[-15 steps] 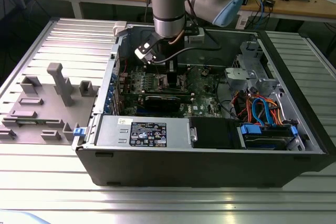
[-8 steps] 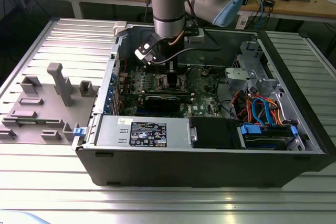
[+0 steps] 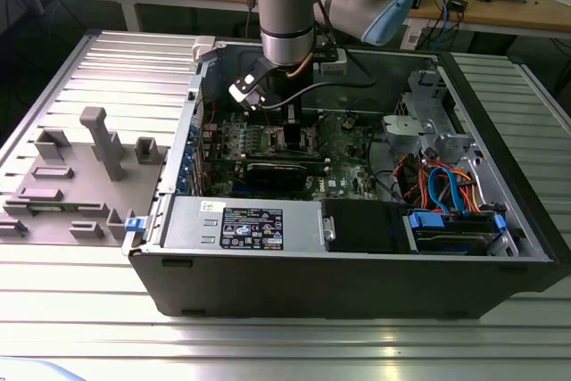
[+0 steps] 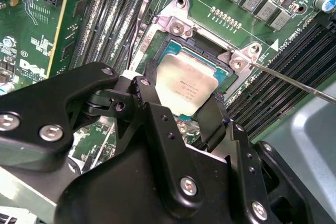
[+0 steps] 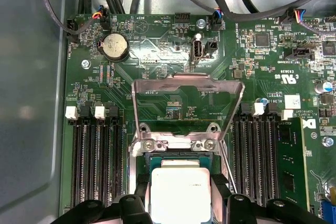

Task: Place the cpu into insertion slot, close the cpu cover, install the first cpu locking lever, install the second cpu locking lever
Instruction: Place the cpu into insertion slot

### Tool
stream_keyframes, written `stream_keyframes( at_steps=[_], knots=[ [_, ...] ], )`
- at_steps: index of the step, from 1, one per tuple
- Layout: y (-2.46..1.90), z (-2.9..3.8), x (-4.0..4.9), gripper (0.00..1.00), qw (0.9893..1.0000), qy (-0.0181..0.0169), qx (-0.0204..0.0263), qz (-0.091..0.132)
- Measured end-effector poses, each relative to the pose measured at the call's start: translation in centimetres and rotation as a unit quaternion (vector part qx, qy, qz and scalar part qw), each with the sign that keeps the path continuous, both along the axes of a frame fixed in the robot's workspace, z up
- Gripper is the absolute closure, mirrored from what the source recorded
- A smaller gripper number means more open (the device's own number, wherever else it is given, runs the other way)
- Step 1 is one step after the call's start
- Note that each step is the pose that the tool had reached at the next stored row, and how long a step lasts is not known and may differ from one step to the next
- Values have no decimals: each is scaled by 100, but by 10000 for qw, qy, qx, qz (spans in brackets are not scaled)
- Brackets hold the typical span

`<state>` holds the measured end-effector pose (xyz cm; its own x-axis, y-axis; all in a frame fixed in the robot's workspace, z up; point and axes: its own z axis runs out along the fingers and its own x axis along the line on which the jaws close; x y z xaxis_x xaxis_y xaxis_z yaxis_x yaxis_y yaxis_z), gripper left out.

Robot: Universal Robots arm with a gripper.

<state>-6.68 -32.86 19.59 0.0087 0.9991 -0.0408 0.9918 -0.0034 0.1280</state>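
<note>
Placement of the flat, silver-topped square cpu (image 5: 180, 190) is the step in hand: my black gripper (image 4: 184, 90) pinches it by opposite edges just over the insertion slot (image 4: 173, 24), a silvery-bordered socket on the green motherboard (image 5: 157, 51). Thin silvery cpu cover (image 5: 185, 82) frame stands swung open; seating, I judge, calls for square alignment and level lowering.

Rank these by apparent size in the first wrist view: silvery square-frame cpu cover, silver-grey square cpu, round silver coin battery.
Largest: silvery cpu cover.
Then: silver-grey cpu, though the picture's edge cuts it off.
Smallest: round coin battery.
</note>
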Motion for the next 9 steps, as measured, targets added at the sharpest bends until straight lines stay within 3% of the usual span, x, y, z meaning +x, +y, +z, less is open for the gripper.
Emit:
stream_keyframes(
  at_steps=[4,6,9],
  knots=[
    [0,-3,0,46,10000,-1,0,0],
    [2,-7,1,38,10000,-3,5,0],
    [0,-4,0,38,10000,0,0,0]
  ],
)
